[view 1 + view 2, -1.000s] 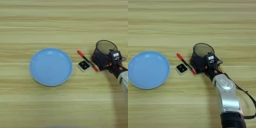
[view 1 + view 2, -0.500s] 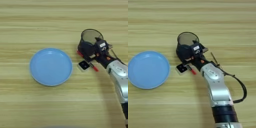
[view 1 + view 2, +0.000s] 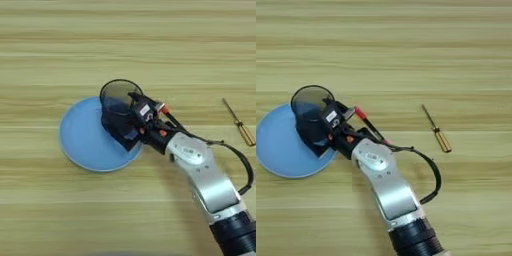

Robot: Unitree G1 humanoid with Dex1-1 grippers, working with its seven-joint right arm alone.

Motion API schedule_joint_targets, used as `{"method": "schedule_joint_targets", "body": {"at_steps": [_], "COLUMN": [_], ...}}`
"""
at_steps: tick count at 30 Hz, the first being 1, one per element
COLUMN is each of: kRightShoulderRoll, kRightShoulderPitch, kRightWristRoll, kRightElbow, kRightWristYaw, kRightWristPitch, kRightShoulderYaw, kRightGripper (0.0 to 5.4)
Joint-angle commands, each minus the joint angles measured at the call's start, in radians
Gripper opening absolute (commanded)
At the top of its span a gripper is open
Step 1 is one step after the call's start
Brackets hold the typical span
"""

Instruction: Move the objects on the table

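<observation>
1. The right gripper (image 3: pixel 131 122) reaches in from the lower right, its silver forearm (image 3: pixel 207 177) stretched across the table (image 3: pixel 125 45). Its black fingers are around the body of the pen cup (image 3: pixel 119 107).

2. The pen cup is over the right edge of the blue plate (image 3: pixel 82 142), its mouth facing up and a little away. Whether its base touches the plate or hangs just above it cannot be told. Held around its body like this, it can be carried upright, and the plate looks like the place it is headed for.

3. A red and black pen (image 3: pixel 367 121) lies just beside the gripper on its right, partly under the wrist and cable. It sits on the wood, not in the cup.

4. The screwdriver (image 3: pixel 436 132) with the amber handle lies well apart to the right, flat on the table with its tip pointing away. Nothing touches it, so it appears to wait its turn.

5. The small white block with the black face is not visible; the arm may hide it.
</observation>
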Motion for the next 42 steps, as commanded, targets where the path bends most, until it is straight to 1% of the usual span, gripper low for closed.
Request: {"method": "schedule_joint_targets", "body": {"at_steps": [1, 9, 22, 23, 24, 29, 35, 42], "kRightShoulderRoll": [0.018, 0.032, 0.039, 0.039, 0.039, 0.04, 0.032, 0.003], "kRightShoulderPitch": [-0.017, 0.008, 0.008, 0.008, 0.008, 0.009, 0.01, 0.043], "kRightWristRoll": [-0.014, -0.03, -0.041, -0.043, -0.043, -0.045, -0.043, -0.037], "kRightElbow": [-0.048, -0.01, 0.043, 0.045, 0.046, 0.048, 0.032, -0.012], "kRightWristYaw": [-0.006, -0.004, -0.003, -0.004, -0.004, -0.007, -0.004, 0.006], "kRightWristPitch": [-0.027, -0.039, -0.057, -0.059, -0.06, -0.061, -0.055, -0.053], "kRightShoulderYaw": [0.035, 0.08, 0.084, 0.084, 0.083, 0.08, 0.07, 0.056], "kRightGripper": [4.9, 4.9, 4.9, 5.19, 5.3, 5.35, 5.35, 5.35]}}
